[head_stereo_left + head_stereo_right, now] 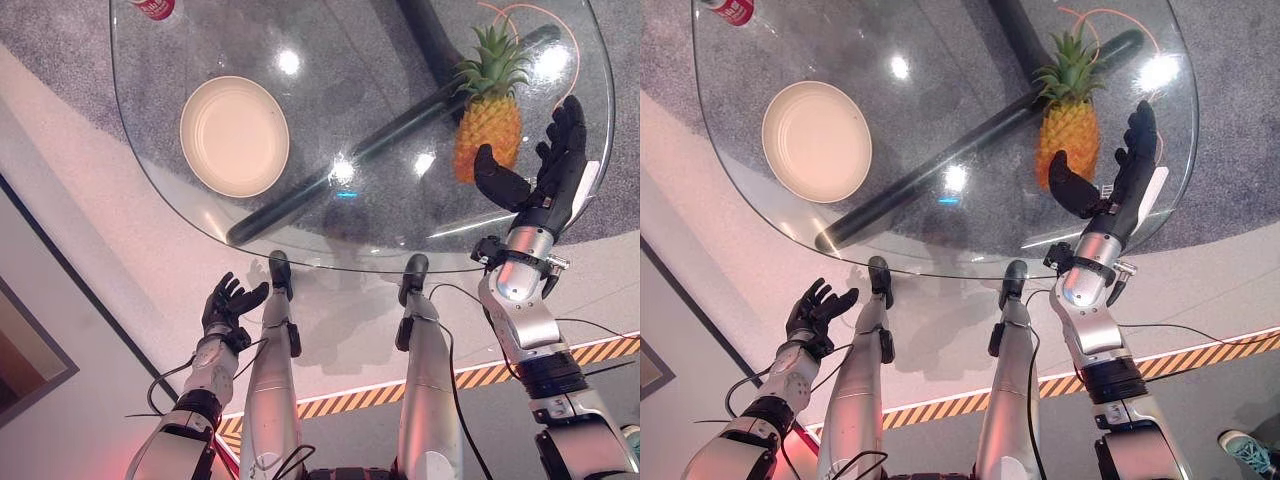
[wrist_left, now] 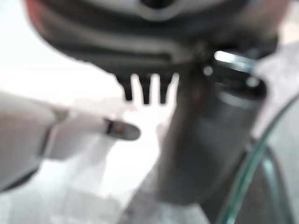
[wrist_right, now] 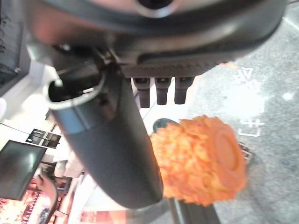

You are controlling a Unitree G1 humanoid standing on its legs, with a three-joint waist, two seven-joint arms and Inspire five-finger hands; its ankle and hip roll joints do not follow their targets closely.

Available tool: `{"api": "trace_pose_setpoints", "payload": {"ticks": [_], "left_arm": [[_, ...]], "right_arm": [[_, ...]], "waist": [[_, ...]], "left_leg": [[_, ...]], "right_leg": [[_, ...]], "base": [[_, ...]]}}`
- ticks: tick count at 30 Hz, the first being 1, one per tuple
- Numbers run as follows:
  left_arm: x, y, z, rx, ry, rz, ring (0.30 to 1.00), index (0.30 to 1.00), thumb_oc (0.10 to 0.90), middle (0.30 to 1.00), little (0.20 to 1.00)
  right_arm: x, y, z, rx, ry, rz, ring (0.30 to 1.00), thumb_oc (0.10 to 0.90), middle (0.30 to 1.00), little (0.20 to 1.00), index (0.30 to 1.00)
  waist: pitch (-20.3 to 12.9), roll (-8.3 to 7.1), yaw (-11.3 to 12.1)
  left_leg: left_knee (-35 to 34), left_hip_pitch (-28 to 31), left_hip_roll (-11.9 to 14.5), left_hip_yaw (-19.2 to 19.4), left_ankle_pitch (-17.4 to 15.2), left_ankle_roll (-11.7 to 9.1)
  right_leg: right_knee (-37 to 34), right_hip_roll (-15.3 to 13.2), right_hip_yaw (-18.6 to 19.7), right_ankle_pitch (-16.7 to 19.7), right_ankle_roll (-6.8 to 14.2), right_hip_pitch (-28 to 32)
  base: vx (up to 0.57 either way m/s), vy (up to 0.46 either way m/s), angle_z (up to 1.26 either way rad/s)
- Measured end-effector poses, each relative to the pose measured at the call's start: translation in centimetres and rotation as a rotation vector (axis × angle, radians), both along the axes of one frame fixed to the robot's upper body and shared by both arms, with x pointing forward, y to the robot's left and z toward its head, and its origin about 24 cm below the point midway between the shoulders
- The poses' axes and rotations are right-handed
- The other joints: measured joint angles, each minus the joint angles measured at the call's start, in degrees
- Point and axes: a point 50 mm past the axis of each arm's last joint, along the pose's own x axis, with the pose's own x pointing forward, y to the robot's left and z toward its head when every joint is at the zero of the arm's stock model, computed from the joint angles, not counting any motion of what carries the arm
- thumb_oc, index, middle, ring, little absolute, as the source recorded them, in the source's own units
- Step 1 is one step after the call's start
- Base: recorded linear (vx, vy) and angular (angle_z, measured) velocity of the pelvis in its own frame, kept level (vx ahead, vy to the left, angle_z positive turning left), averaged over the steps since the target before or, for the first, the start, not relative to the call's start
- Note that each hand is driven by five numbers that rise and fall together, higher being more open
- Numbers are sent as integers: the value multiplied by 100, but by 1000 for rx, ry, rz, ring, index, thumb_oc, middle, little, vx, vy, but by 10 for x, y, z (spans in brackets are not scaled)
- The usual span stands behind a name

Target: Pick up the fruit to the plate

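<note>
- Dark fingers (image 1: pixel 568 125) of the right hand (image 1: pixel 545 175) stood spread and released just beside the pineapple (image 1: pixel 488 125), gripping nothing.
- The reach looked in hand; next, closing round the fruit (lying on its side on the glass tabletop (image 1: pixel 400 220)).
- The plate (image 1: pixel 234 135) lay well apart.
- The left hand (image 1: pixel 228 303) hung relaxed below the rim.

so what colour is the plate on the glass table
Cream white plate, plain with no pattern; it shows best in the left eye view.

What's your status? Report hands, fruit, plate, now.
Right hand open beside pineapple, not gripping. Left hand relaxed, low, off the glass table. Pineapple lying on its side; plate empty. Red can at far edge, clear of path.
</note>
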Motion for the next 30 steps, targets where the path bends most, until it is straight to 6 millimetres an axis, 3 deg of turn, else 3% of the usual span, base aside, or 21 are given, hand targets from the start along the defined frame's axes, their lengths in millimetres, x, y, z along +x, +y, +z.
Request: {"api": "trace_pose_setpoints", "payload": {"ticks": [30], "left_arm": [[0, -1, -1, 2, 4, -13, 900, 900, 800, 900, 900]], "right_arm": [[16, 7, 0, 13, 96, 57, 900, 800, 900, 900, 900]], "waist": [[-1, 2, 161]], "left_leg": [[-8, -1, -29, -29, 9, 11]], "right_leg": [[0, -29, -11, 6, 8, 3]], "base": [[0, 0, 0]]}}
